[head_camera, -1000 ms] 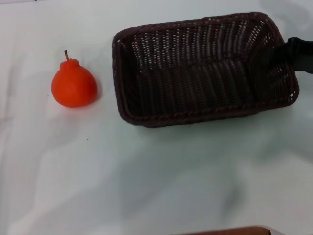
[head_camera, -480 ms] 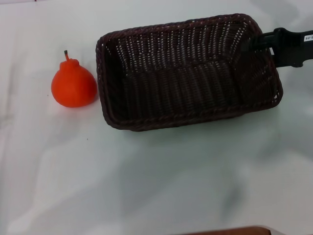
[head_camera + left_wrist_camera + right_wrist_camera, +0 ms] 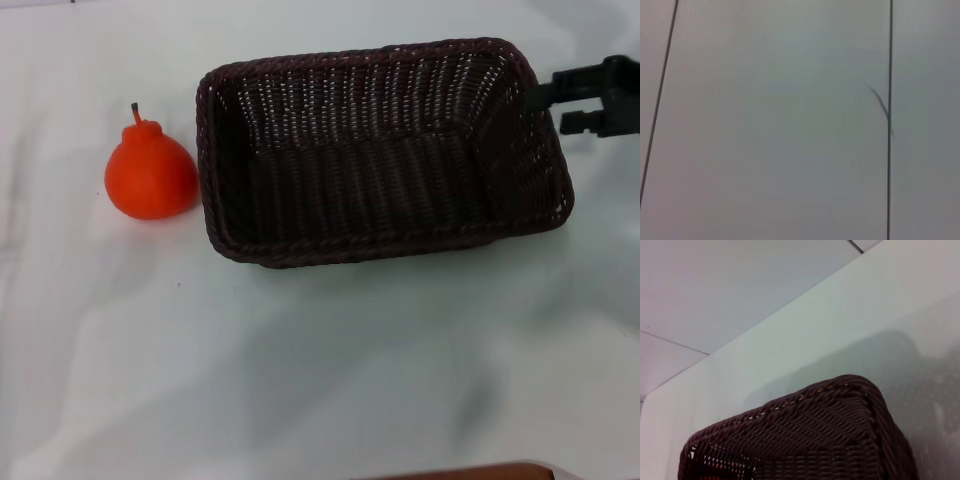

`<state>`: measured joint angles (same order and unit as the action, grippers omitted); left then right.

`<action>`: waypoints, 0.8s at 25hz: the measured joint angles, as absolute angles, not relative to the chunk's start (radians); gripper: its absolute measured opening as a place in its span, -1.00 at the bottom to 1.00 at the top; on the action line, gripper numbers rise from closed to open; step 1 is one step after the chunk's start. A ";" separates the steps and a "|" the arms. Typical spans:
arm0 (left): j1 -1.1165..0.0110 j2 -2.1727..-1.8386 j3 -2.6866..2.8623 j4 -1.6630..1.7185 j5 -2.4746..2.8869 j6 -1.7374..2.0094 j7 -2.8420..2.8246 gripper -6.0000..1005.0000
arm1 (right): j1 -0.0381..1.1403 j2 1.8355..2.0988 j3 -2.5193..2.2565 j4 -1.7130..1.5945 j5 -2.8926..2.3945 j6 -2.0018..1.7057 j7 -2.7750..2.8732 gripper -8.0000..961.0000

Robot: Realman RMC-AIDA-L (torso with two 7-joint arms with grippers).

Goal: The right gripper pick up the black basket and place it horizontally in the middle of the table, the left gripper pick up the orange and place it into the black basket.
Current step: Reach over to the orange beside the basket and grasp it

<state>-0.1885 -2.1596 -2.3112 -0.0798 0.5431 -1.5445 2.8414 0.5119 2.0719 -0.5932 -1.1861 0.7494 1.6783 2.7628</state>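
Note:
The black basket lies flat on the white table, long side across the view, in the upper middle. It is empty. The orange stands upright on the table just left of the basket, a small gap apart. My right gripper is at the right edge of the head view, just beyond the basket's right end, with its black fingers spread and holding nothing. The right wrist view shows the basket's near end from close by. My left gripper is out of view; its wrist view shows only a pale panelled surface.
A brown edge shows at the bottom of the head view. Bare table lies in front of the basket and the orange. A pale wall rises behind the table in the right wrist view.
The basket slid left toward the orange and settled flat. My right gripper let go of the basket's right end and drew back to the right with its fingers apart.

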 joint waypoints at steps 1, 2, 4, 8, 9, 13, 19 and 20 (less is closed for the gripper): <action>-0.186 -2.160 -2.310 -0.080 0.543 -1.545 2.831 0.71 | 0.509 2.071 -0.585 -1.209 0.750 1.694 2.762 0.44; -0.184 -2.159 -2.310 -0.080 0.543 -1.545 2.821 0.71 | 0.505 2.071 -0.575 -1.234 0.751 1.704 2.758 0.44; -0.173 -2.156 -2.285 -0.101 0.543 -1.538 2.765 0.71 | 0.496 2.071 -0.556 -1.273 0.758 1.717 2.737 0.44; -0.126 -2.129 -2.124 -0.218 0.557 -1.474 2.619 0.71 | 0.462 2.079 -0.488 -1.328 0.823 1.701 2.634 0.44; -0.113 -2.113 -2.080 -0.261 0.579 -1.447 2.549 0.71 | 0.450 2.081 -0.462 -1.328 0.857 1.690 2.592 0.44; -0.091 -2.030 -1.991 -0.392 0.733 -1.345 2.251 0.71 | 0.396 2.091 -0.394 -1.281 1.058 1.643 2.356 0.44; -0.111 -1.952 -1.985 -0.543 1.038 -1.275 1.924 0.71 | 0.316 2.087 -0.350 -1.023 1.425 1.632 1.912 0.44; -0.116 -1.948 -1.986 -0.578 1.097 -1.264 1.873 0.71 | 0.310 2.087 -0.335 -0.977 1.463 1.650 1.846 0.44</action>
